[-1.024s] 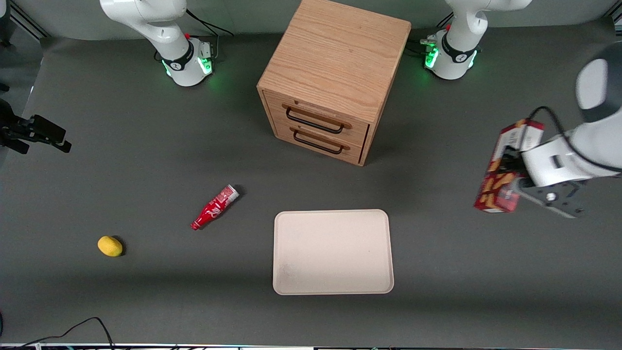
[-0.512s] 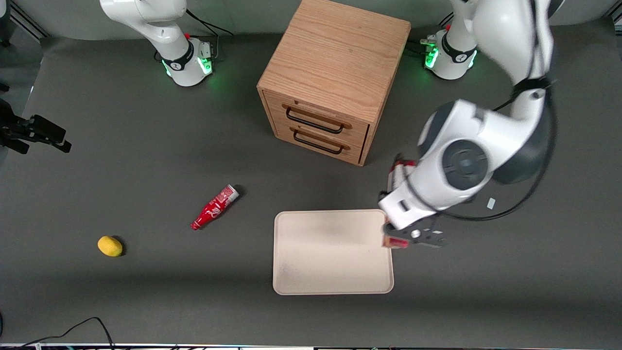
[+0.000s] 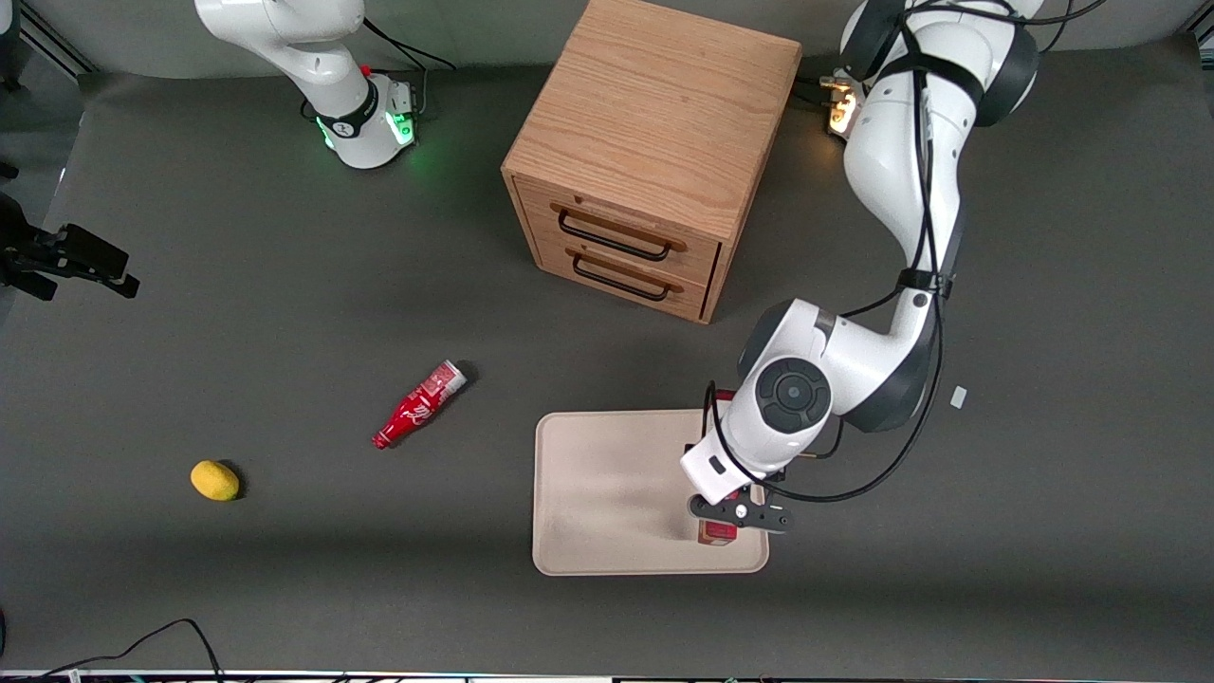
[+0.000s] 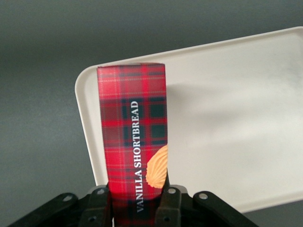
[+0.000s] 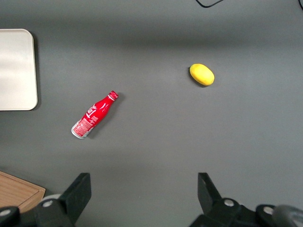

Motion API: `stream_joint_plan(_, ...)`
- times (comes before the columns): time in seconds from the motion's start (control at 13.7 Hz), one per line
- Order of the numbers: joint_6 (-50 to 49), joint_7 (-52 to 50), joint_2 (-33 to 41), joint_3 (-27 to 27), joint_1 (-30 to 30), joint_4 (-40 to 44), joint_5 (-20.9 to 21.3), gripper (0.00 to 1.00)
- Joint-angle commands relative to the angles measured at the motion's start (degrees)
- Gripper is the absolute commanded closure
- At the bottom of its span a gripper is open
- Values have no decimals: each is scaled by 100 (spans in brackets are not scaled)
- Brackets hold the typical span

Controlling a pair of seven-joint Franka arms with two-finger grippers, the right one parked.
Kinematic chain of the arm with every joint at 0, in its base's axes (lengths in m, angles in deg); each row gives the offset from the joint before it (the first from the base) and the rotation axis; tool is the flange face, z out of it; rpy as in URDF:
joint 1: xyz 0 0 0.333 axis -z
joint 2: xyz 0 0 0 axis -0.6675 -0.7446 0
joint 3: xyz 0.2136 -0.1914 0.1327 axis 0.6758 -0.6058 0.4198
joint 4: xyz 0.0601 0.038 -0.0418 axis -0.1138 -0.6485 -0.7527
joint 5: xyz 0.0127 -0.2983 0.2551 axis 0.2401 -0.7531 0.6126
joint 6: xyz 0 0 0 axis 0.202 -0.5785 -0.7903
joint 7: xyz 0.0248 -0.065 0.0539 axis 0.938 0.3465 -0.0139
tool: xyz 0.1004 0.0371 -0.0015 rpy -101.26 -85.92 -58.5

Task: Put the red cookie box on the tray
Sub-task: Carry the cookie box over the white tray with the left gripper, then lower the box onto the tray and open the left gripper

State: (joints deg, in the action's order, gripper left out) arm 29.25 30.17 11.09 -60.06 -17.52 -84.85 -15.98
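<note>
Shortbread carton risk comes first: the red cookie box (image 4: 132, 142) is hanging over the tray (image 3: 607, 493) close to the tray's corner nearest the working arm and the front camera, so letting go now could, in my judgement, leave it straddling the low rim or tipping onto the tabletop (image 3: 237, 313). The left arm's tool (image 4: 134, 204) is pinching the carton's broad sides, its fingers (image 4: 100, 208) narrowly spaced and pressing against the tartan cardboard.

wooden drawer cabinet (image 3: 650, 156) - two handles; soda bottle (image 3: 418, 405) lying; lemon (image 3: 214, 480)
</note>
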Motion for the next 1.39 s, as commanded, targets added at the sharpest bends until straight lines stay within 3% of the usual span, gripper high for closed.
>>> stream_joint_plan(0.0, -17, -68, -181, 78, 42, 307, 198, 88)
stream_joint_plan(0.51, 308, -103, -410, 96, 43, 228, 234, 85)
stream_joint_plan(0.59, 317, -120, -436, 96, 43, 228, 234, 80)
stream_joint_plan(0.8, 501, -129, -463, 104, 43, 114, 269, 49)
stream_joint_plan(0.88, 606, -120, -471, 104, 43, 70, 277, 44)
stream_joint_plan(0.95, 642, -120, -480, 104, 34, 61, 277, 31)
stream_joint_plan(1.02, 642, -112, -480, 104, 34, 52, 286, 0)
stream_joint_plan(1.32, 91, -120, -297, 96, 25, 122, 313, 0)
